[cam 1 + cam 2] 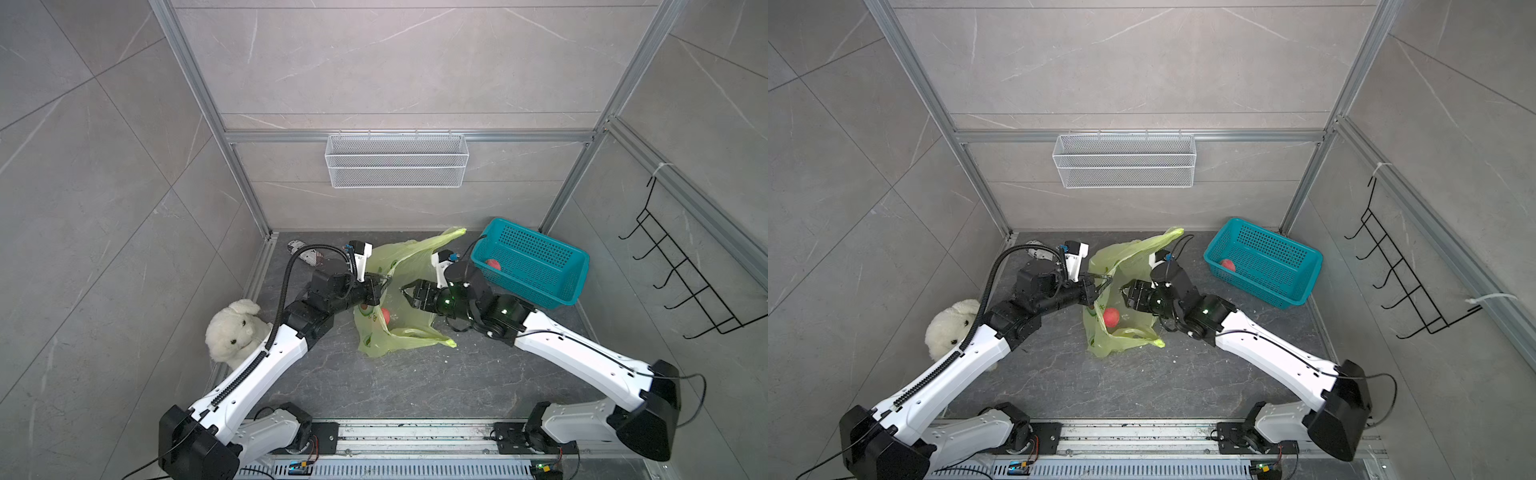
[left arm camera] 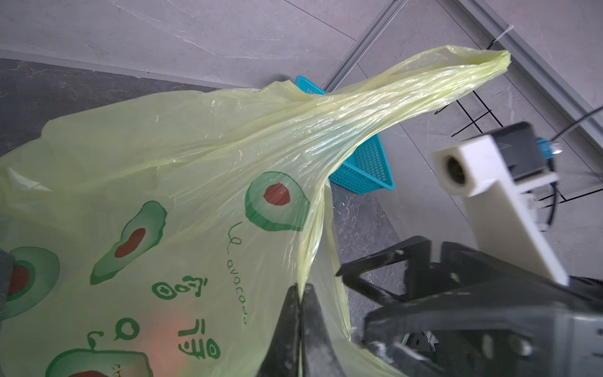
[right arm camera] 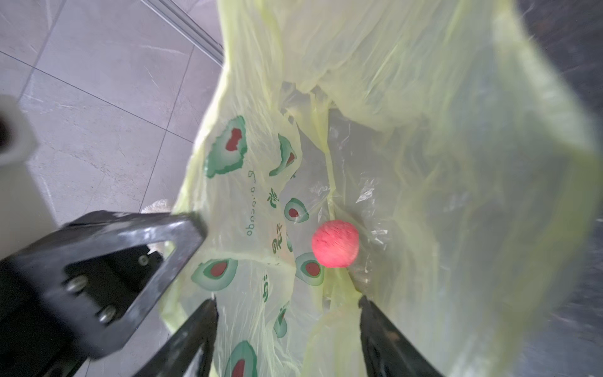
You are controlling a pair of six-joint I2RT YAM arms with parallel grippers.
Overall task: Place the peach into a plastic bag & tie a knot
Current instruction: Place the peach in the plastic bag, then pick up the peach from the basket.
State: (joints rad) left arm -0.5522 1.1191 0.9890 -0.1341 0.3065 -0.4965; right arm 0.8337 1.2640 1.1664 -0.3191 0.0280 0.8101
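The left gripper (image 2: 301, 290) was clamped shut on a gathered strip of the plastic bag (image 2: 195, 156), its jaws pressed together with the yellow-green film pinched between them. Its arm reached in past a white plush toy (image 1: 235, 328) that sat at the worktop's left edge. In both top views this gripper (image 1: 386, 279) held its strip lifted off the worktop, so the bag's left side was pulled up and the mouth stood open.

The plastic bag (image 1: 409, 328) lay near the middle of the dark stone worktop, toward the back edge. One free handle loop stuck up toward the back wall. The peach (image 1: 385, 316) rested inside the bag on its bottom film, plainly seen through the open mouth in the right wrist view (image 3: 335, 243).

The right gripper (image 1: 406, 296) hung just right of the left one, above the bag's mouth. Its jaws were spread apart and held nothing (image 3: 287, 300).

A teal basket (image 1: 532, 251) sat tilted at the back right corner, with a second red fruit (image 1: 493, 264) inside.
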